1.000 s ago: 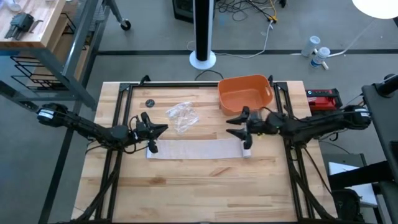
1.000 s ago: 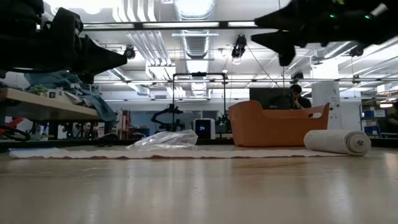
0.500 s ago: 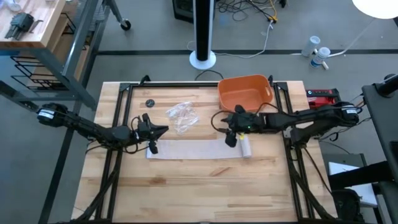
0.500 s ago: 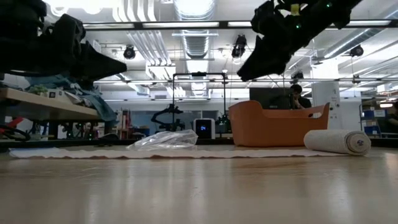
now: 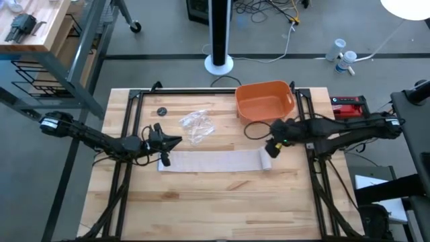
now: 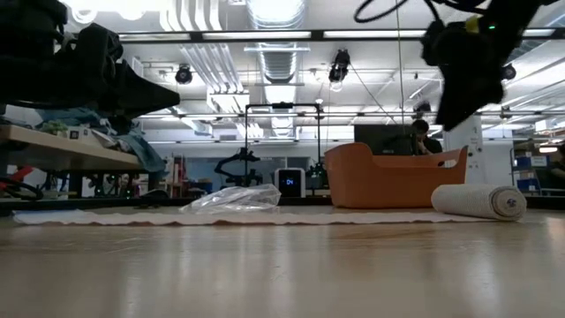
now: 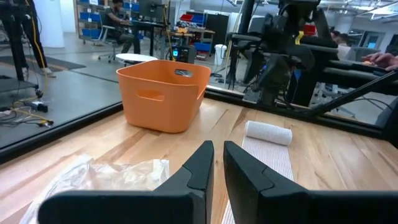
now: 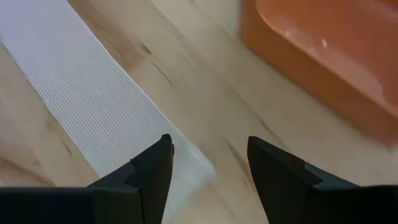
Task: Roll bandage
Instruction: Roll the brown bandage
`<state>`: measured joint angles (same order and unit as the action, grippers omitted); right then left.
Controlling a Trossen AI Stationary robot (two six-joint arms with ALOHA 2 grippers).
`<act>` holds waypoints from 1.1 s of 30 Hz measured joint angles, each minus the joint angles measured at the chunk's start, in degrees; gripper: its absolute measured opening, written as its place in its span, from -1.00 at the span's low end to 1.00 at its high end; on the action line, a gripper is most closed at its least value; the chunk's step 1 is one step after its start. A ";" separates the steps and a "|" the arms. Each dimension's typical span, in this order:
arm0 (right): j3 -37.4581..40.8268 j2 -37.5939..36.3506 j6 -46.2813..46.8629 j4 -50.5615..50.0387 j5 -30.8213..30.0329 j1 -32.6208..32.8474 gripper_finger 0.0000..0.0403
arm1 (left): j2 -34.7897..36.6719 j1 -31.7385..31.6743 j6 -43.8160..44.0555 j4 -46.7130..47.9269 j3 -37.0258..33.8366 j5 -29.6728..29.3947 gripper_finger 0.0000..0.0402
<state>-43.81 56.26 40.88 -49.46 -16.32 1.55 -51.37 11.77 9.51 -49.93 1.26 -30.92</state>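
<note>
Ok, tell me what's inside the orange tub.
The tub looks empty from above: only its bare orange floor shows. In the left wrist view something small and dark sits at its far rim, unclear what.

Colours and patterns on the pale wooden tabletop [image 5: 215, 202]

Off-white gauze bandage [image 5: 211, 160], finely ribbed weave; orange plastic tub [image 5: 264, 99], plain; crumpled clear plastic wrapper [image 5: 196, 125], glossy and colourless; small round dark disc [image 5: 162, 111]; tabletop light wood with straight grain, framed by black rails [image 5: 125, 134]; both arms and each gripper matte black.
</note>
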 joint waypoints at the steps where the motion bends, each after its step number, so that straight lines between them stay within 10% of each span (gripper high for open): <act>1: 0.00 -0.67 1.98 -2.19 -0.02 0.39 -0.01 | 0.00 0.00 -0.05 -0.02 0.00 0.00 -0.86; 19: 10.49 -3.00 16.26 -2.46 -1.10 6.71 -0.96 | 0.24 0.00 -0.58 -5.05 0.01 -0.02 -0.86; 33: 17.09 1.69 21.12 11.86 1.79 8.39 -1.00 | 1.16 0.00 -0.65 -8.02 0.02 -0.07 -0.86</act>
<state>-26.72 57.95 62.00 -37.60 -14.52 9.94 -50.21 11.77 8.86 -57.95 1.28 -30.98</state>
